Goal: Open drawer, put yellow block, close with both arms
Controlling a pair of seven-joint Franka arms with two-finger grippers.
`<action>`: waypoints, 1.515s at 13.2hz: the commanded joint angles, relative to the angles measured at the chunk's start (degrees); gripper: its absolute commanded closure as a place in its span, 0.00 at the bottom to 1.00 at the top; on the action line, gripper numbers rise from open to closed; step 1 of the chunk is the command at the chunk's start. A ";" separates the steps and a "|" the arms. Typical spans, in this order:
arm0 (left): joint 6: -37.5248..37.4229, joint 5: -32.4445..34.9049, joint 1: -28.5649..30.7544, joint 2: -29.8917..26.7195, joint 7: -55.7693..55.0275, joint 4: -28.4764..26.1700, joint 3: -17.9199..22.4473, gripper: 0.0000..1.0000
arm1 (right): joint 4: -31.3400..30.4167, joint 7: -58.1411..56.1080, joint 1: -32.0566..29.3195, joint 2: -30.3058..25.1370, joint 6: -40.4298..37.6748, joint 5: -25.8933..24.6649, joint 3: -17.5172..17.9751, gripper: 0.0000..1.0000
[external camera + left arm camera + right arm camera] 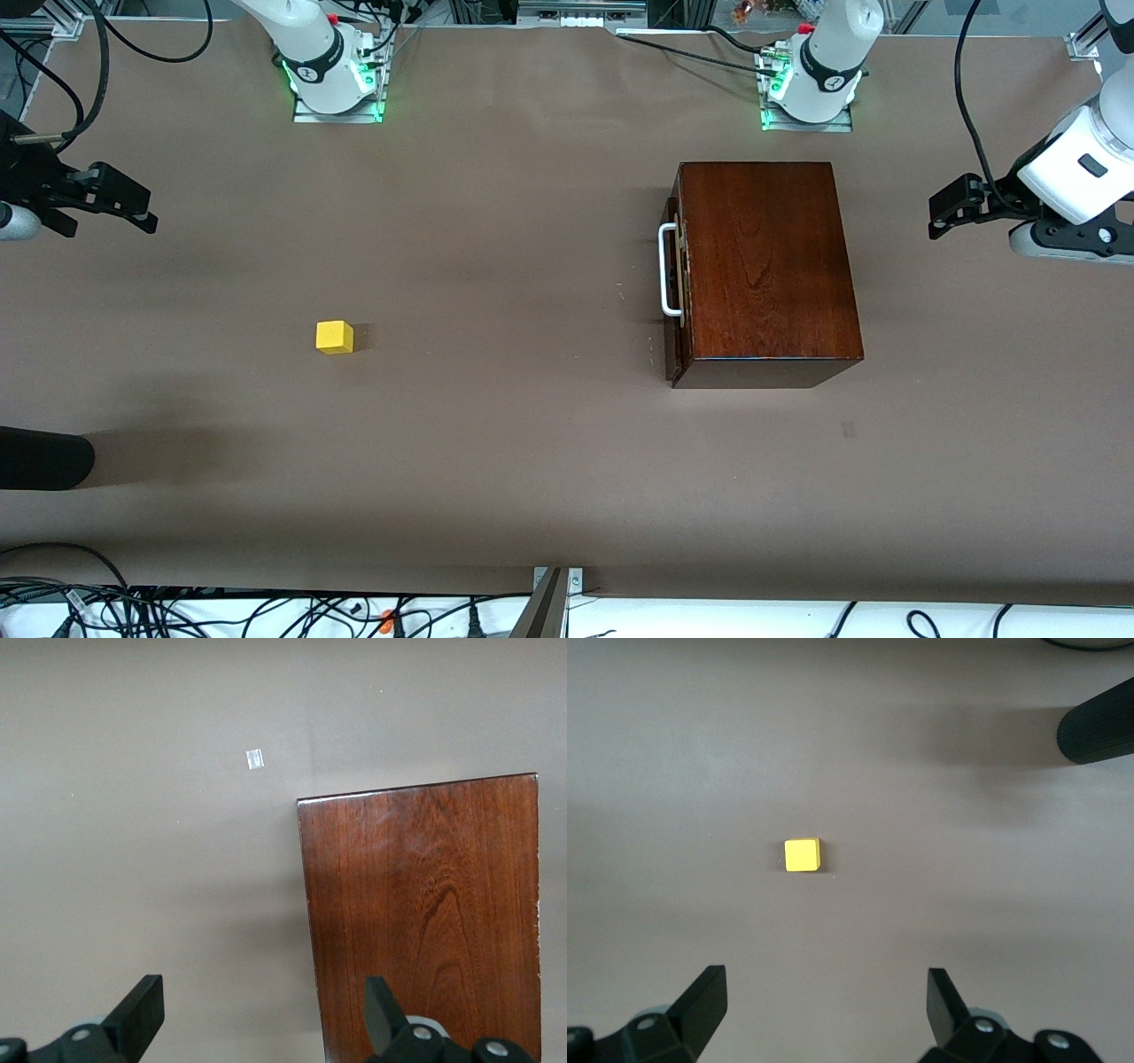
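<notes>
The dark glossy wooden box (766, 266) stands toward the left arm's end of the table. Its drawer (676, 283) is pushed in, with the white U-shaped handle (666, 270) facing the right arm's end. The yellow block (334, 337) lies alone on the table toward the right arm's end. My left gripper (941, 213) is open and empty, in the air beside the box; the left wrist view shows its open fingers (261, 992) and the box top (425, 921). My right gripper (142, 206) is open and empty, up at the table's end. The right wrist view shows it (824, 988) above the block (803, 854).
A black cylinder (44, 458) pokes in over the table at the right arm's end, nearer the front camera than the block; it also shows in the right wrist view (1099, 726). A small pale patch (255, 759) marks the table. Cables (177, 611) lie along the front edge.
</notes>
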 commanded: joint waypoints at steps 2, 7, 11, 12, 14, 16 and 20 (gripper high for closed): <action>-0.65 -0.87 -0.51 -0.67 -0.59 0.44 -1.76 0.00 | 1.40 0.06 -0.07 0.35 -1.03 0.25 0.09 0.00; -0.04 -0.09 -0.87 0.30 -19.62 0.70 -15.10 0.00 | 1.32 0.06 -0.07 0.35 -1.03 0.25 0.09 0.00; -0.03 4.73 -4.89 6.25 -39.82 6.04 -27.94 0.00 | 1.40 0.06 -0.07 0.35 -0.85 0.25 0.09 0.00; -0.30 7.36 -8.91 8.80 -46.32 8.06 -28.49 0.00 | 1.32 0.06 -0.07 0.35 -0.94 0.25 0.09 0.00; -0.30 11.24 -16.04 13.38 -54.44 10.18 -28.49 0.00 | 1.40 0.06 -0.07 0.35 -0.85 0.25 0.09 0.00; -0.04 14.23 -20.54 16.72 -57.89 10.37 -28.41 0.00 | 1.40 0.06 -0.07 0.35 -0.94 0.25 0.09 0.00; 6.27 15.73 -20.73 20.60 -59.21 6.08 -27.79 0.00 | 1.40 0.06 -0.07 0.35 -0.68 0.25 0.09 0.00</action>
